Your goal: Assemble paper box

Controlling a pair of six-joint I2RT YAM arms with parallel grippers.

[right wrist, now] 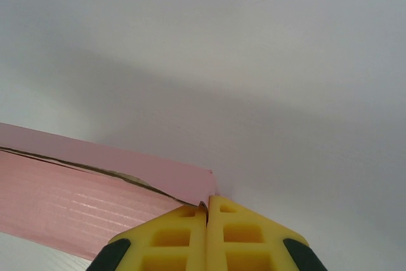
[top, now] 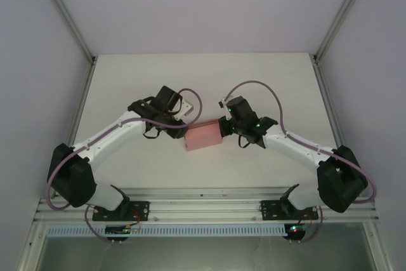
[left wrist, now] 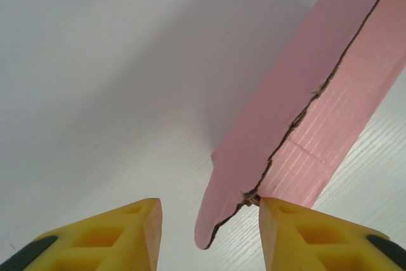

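A white table [top: 127, 87] (metal-edged) stands between grey walls [top: 32, 61].

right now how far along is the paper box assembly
Early stage, it seems. Done: the right end effector is shut on one end of the pink paper box. In hand: the left end effector stands open around the opposite end, one finger touching the card. To do: the card has its walls raised, its seam gaping, so closing flaps likely remains.
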